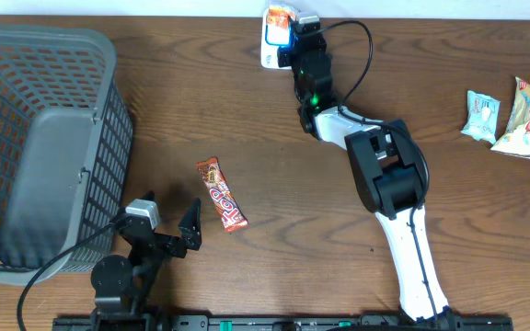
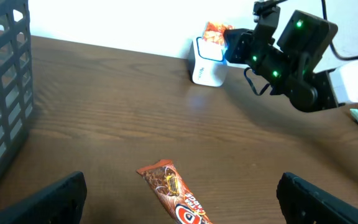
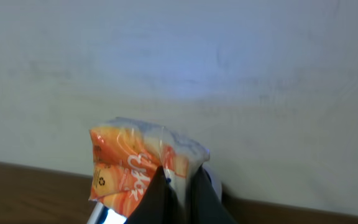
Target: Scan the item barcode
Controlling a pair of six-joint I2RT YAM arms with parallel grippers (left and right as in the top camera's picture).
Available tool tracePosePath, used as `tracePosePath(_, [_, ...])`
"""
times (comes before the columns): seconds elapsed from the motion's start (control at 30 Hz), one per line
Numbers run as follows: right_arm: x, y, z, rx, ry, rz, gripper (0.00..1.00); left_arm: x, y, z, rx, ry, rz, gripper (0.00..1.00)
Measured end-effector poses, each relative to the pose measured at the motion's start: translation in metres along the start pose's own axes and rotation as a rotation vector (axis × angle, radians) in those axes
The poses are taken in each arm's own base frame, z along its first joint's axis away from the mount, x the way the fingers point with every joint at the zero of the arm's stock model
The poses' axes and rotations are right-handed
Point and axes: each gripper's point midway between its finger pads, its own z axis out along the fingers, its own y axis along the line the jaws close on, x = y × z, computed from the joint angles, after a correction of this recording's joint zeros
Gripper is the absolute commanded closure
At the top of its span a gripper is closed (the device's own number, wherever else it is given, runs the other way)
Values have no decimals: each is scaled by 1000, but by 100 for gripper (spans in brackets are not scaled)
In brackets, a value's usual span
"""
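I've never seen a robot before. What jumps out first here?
The right gripper pinches a crinkly orange snack packet at a white scanner box on the far edge of the wooden table. Nearer, a red-brown chocolate bar wrapper lies by the open left gripper, beside a grey plastic mesh basket.

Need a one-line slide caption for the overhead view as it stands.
Right gripper holds an orange snack packet at the white scanner; left gripper sits open beside a candy bar.

Brown wooden table (image 1: 247, 110), grey basket (image 1: 35, 138), candy bar (image 1: 222, 195), white scanner (image 1: 269, 55), perhaps three snack packets (image 1: 527, 119)
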Motion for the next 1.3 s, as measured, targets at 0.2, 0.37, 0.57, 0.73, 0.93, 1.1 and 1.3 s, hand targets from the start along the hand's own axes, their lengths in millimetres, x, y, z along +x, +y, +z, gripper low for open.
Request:
tracePosePath(0.2, [-23,-29,-7,171,149,-48,99,0,0,0,0,0,0,2])
tracePosePath(0.37, [-102,-89,-39,487,162,-86,99,0,0,0,0,0,0,2])
tracePosePath(0.57, [-131,-194,-86,825,282,-201,99,0,0,0,0,0,0,2])
tracePosePath(0.73, [-87,-295,-127,1026,491,-263,99,0,0,0,0,0,0,2])
tracePosePath(0.93, [-43,-405,-180,1166,650,-198,99,0,0,0,0,0,0,2])
tracePosePath(1.1, [-13,-457,-216,1154,765,-105,99,0,0,0,0,0,0,2])
tracePosePath(1.3, [7,-474,-233,1133,818,-28,54,0,0,0,0,0,0,2])
